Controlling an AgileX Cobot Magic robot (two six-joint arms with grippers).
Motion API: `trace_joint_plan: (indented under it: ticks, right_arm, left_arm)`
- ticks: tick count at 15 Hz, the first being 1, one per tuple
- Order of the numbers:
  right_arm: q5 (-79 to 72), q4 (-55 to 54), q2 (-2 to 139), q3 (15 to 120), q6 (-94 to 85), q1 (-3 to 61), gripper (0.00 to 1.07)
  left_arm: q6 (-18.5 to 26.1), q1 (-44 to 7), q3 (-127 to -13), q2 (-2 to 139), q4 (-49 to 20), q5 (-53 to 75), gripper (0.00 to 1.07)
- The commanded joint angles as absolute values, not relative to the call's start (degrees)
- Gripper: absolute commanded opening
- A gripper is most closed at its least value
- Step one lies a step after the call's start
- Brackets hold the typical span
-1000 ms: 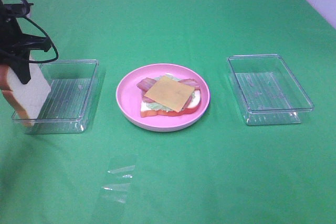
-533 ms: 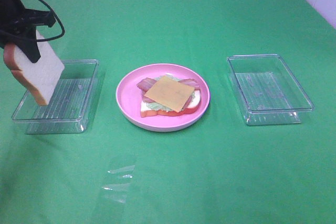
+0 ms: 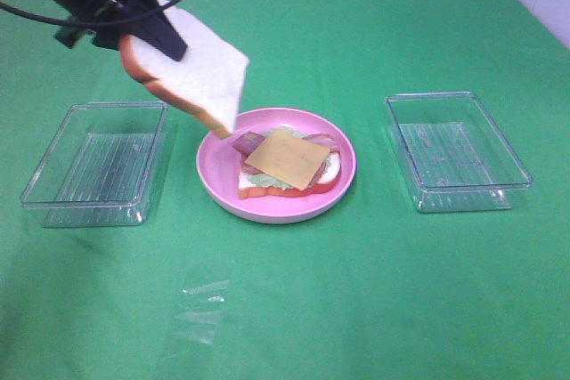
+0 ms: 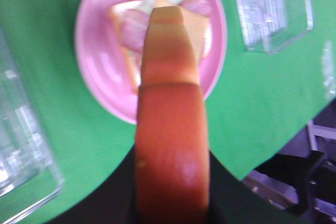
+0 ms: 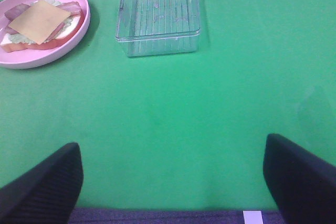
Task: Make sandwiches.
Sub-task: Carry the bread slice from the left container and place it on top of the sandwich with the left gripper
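Change since earlier frames: the left arm has swung from above the left clear plastic tray [image 3: 93,163] toward the middle of the table, carrying the white toy bread slice with orange-brown crust [image 3: 191,76]. The slice hung over that tray's near corner before; now it hangs tilted over the far-left rim of the plate. Nothing else has shifted.
Green cloth table [image 3: 356,300]: covers the whole work area; a faint scrap of clear film lies toward the near edge.
Clear trays: the left one and the right clear plastic tray [image 3: 456,150] both hold nothing, one on each side of the plate, well apart from it.
Round pink plate [image 3: 216,171]: centre of the table, carrying the open stack.
Partly built sandwich [image 3: 287,163]: bottom white slice, pale green lettuce, a red layer at the near edge, reddish bacon and pink ham, yellow cheese square on top. No top slice yet.
Left gripper [image 3: 147,28]: closed narrowly on the crust edge of the bread slice; in the left wrist view the crust [image 4: 170,129] fills the middle, with the plate beyond it.
Right gripper [image 5: 170,182]: jaws spread wide, nothing between them, parked over bare cloth on the near side of the right tray.
Progress (judgement): fillings all placed; the closing slice is in transit.
Remaining (judgement): centre the slice over the cheese, level it, lower and release. The tilt could leave it lying askew.
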State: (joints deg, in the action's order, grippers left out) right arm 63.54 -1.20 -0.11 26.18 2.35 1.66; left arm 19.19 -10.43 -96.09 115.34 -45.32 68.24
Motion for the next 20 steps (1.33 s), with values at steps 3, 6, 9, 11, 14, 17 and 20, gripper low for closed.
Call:
trace_joint_plan:
  ticks: [3, 6, 9, 11, 14, 17, 20]
  right_arm:
    - [63.43, -1.32, -1.89, 26.07, 1.95, 1.26, 0.89]
    - [63.43, -1.32, -1.89, 26.07, 1.95, 1.26, 0.89]
    - [63.43, -1.32, -1.89, 26.07, 1.95, 1.26, 0.89]
    - [63.43, -1.32, -1.89, 26.07, 1.95, 1.26, 0.89]
    - [63.43, -1.32, -1.89, 26.07, 1.95, 1.26, 0.89]
    - [63.43, -1.32, -1.89, 26.07, 1.95, 1.26, 0.89]
    - [63.43, -1.32, -1.89, 26.07, 1.95, 1.26, 0.89]
  left_arm:
    - [27.79, -15.70, -96.20, 121.87, -58.50, 59.53, 0.00]
    - [26.30, -18.79, -96.20, 124.90, -61.25, 53.86, 0.00]
    - [26.30, -19.82, -96.37, 127.37, -63.88, 52.37, 0.00]
    - [26.36, -19.82, -97.17, 128.92, -64.74, 52.77, 0.00]
    - [26.47, -20.05, -97.75, 130.86, -64.46, 53.46, 0.00]
    - [26.18, -20.11, -100.21, 133.73, -64.46, 56.09, 0.00]
    - [25.84, -20.11, -100.27, 134.01, -63.20, 55.23, 0.00]
